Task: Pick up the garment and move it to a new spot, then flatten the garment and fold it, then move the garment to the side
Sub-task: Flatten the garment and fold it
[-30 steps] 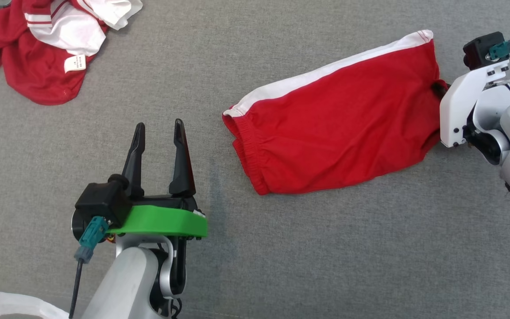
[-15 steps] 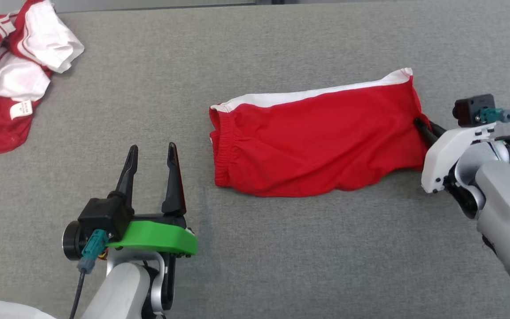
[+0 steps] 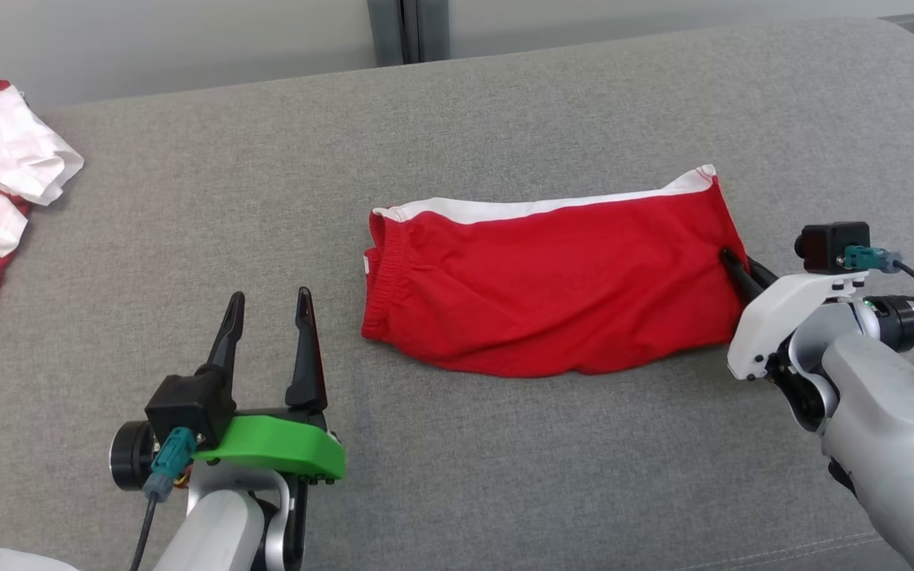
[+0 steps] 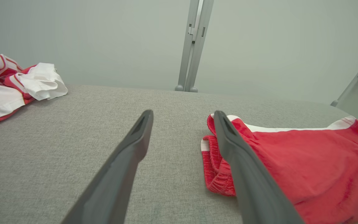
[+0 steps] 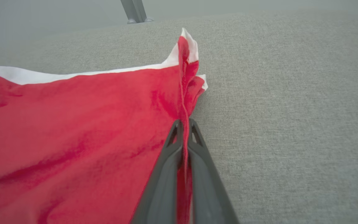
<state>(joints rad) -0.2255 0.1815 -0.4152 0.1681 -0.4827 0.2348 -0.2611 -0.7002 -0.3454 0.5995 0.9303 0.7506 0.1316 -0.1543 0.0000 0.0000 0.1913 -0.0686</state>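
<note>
Pinching the floppy red cloth shorts (image 3: 552,301) by their right-side hem, the right tool (image 3: 736,266) holds tight; the left tool (image 3: 270,296) gapes wide.

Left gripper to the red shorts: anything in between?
Nothing: just bare grey surface between the left gripper and the shorts, clear in the head view.

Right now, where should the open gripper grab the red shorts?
Best bet: pinch the bunched elastic waistband of the red shorts, coming in from the robot's left with the left gripper. That thick end faces it, and the right gripper holds the opposite hem.
</note>
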